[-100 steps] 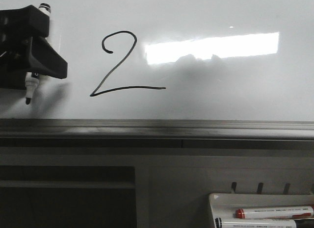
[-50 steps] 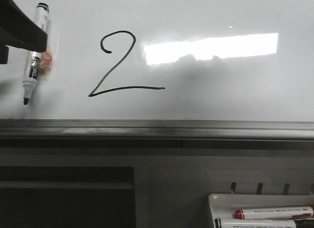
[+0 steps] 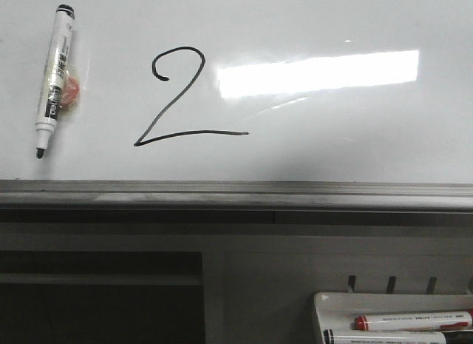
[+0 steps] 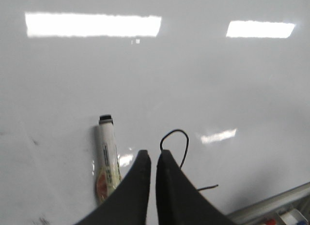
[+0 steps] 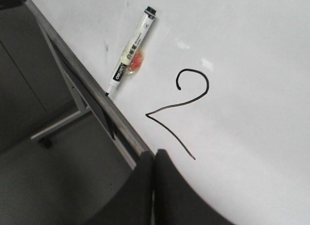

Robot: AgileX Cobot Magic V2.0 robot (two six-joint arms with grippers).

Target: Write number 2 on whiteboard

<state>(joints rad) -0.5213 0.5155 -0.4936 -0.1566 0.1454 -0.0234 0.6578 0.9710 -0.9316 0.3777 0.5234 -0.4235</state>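
A black number 2 (image 3: 174,100) is drawn on the whiteboard (image 3: 332,137), left of the bright light reflection. A white marker with a black cap (image 3: 55,78) lies against the board at the far left, tip toward the lower rim, with an orange blob beside it. No gripper shows in the front view. In the left wrist view, my left gripper (image 4: 153,153) is slightly open and holds nothing, between the marker (image 4: 107,162) and the number 2 (image 4: 187,142). My right gripper (image 5: 154,152) is shut and empty, above the board's rim near the number 2 (image 5: 169,108); the marker (image 5: 131,51) lies farther off.
The board's grey metal rim (image 3: 236,192) runs across the front view below the writing. A small white tray (image 3: 325,303) at the lower right holds a red-capped marker (image 3: 414,320) and another one. A dark recess lies at the lower left.
The left gripper, which held the black marker at the far left, let it go and withdrew out of the front view. The marker stays on the board.
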